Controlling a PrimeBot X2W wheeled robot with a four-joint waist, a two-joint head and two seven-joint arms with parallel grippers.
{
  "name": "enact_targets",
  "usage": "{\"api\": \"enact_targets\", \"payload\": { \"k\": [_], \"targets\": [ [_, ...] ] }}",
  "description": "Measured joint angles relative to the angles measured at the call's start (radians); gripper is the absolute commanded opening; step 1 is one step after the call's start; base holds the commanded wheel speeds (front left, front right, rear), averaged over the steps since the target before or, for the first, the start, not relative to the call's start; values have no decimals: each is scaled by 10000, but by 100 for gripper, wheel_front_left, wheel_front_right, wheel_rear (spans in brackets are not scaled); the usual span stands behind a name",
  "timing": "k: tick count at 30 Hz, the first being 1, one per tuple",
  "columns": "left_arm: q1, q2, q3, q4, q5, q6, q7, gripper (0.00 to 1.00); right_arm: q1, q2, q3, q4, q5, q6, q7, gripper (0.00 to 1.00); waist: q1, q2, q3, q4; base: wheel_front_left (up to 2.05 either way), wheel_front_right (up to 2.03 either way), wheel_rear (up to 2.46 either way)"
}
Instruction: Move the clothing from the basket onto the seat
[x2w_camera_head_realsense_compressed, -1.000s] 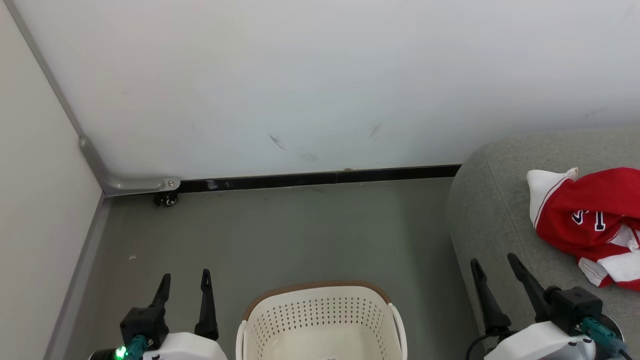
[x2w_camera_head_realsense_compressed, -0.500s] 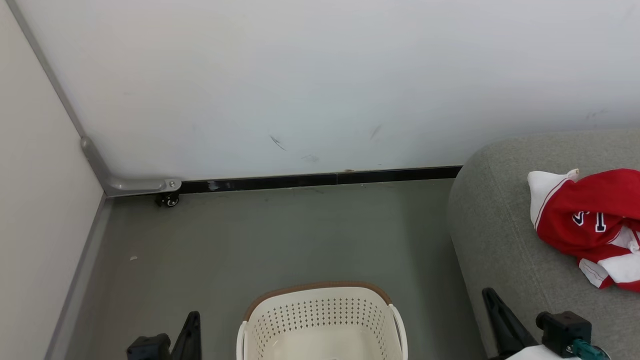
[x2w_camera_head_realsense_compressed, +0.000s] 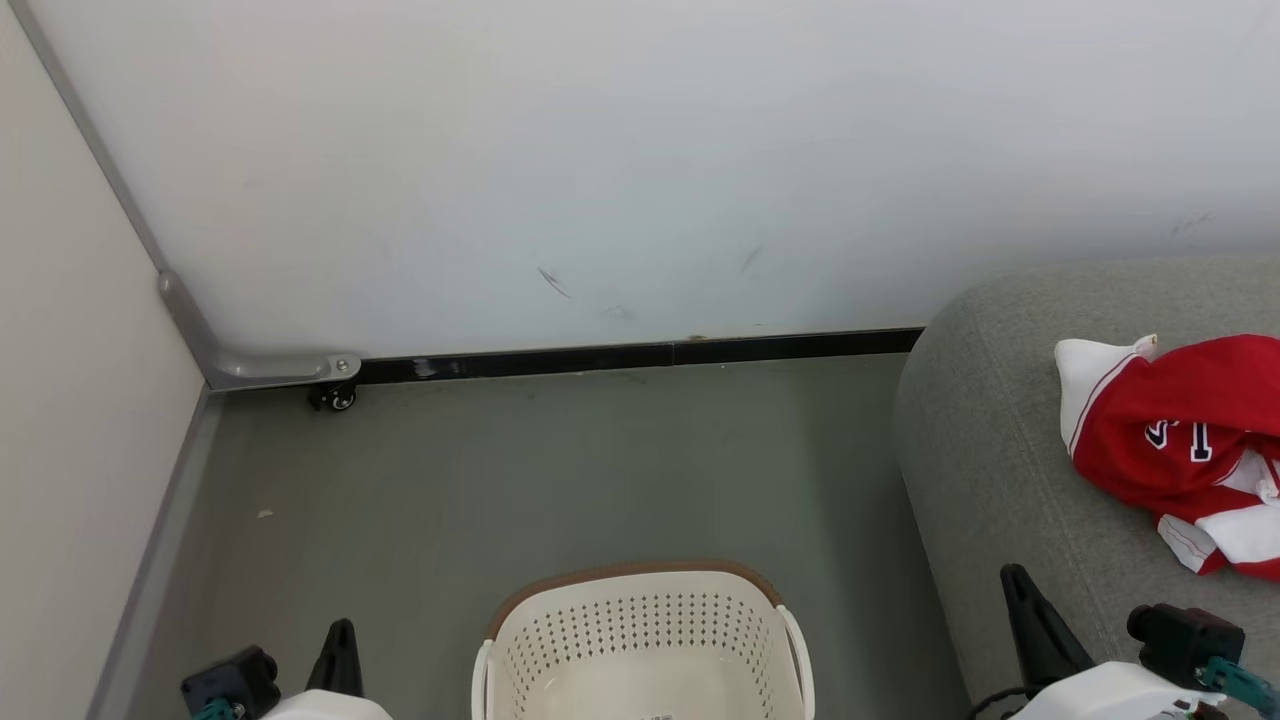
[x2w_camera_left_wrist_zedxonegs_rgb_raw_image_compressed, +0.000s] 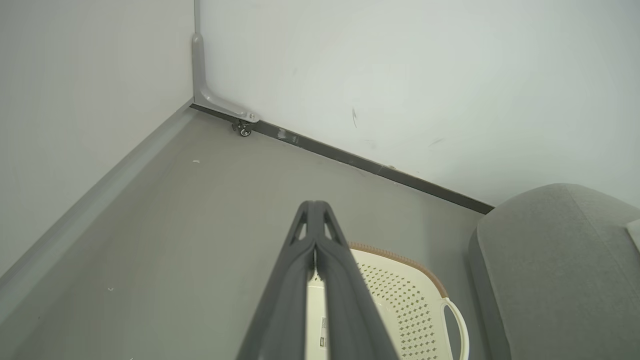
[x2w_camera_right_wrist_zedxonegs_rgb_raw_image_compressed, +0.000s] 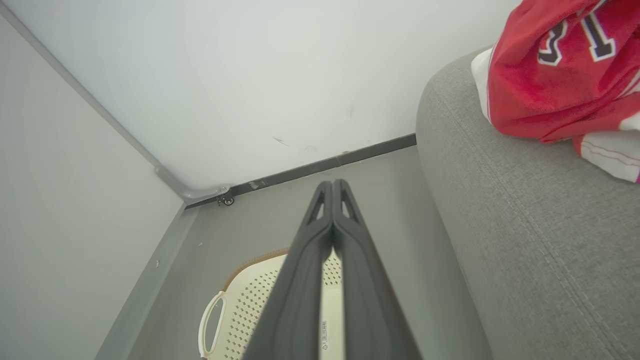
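The red clothing (x2w_camera_head_realsense_compressed: 1180, 440), a jersey with white trim and navy letters, lies crumpled on the grey seat (x2w_camera_head_realsense_compressed: 1000, 450) at the right. The cream basket (x2w_camera_head_realsense_compressed: 640, 640) stands on the floor at the bottom centre; the part of its inside in view holds a paper label (x2w_camera_right_wrist_zedxonegs_rgb_raw_image_compressed: 324, 335) and no fabric. My left gripper (x2w_camera_head_realsense_compressed: 342, 630) sits low at the basket's left, shut on nothing. My right gripper (x2w_camera_head_realsense_compressed: 1015, 578) hangs over the seat's front corner, also shut with nothing in it. The wrist views show each pair of fingers (x2w_camera_left_wrist_zedxonegs_rgb_raw_image_compressed: 315, 235) (x2w_camera_right_wrist_zedxonegs_rgb_raw_image_compressed: 332, 210) pressed together above the basket.
A white wall (x2w_camera_head_realsense_compressed: 640, 170) runs behind, with a black skirting (x2w_camera_head_realsense_compressed: 640, 355). A second wall (x2w_camera_head_realsense_compressed: 70, 420) closes the left side, meeting it at a grey corner bracket (x2w_camera_head_realsense_compressed: 270, 368) with a small caster (x2w_camera_head_realsense_compressed: 340, 400). Grey floor (x2w_camera_head_realsense_compressed: 560, 470) lies between basket and walls.
Both grippers have drawn back toward the bottom edge of the head view, and their fingers, apart a second ago, have shut. Jersey, basket and seat have stayed put.
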Motion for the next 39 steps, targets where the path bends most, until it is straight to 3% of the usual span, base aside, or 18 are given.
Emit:
{"api": "enact_targets", "payload": {
  "k": [17, 39],
  "targets": [
    [-302, -17, 625, -82, -2199, -449, 828, 0, -408, 0, -332, 102, 2424, 0, 445, 0, 43, 0, 82, -55, 0, 0, 0],
    [-504, -50, 1143, -516, -5060, -1030, 1538, 0, -805, -4, -600, 113, 5565, -2, 713, 0, 9, 0, 225, -106, 0, 0, 0]
  ]
}}
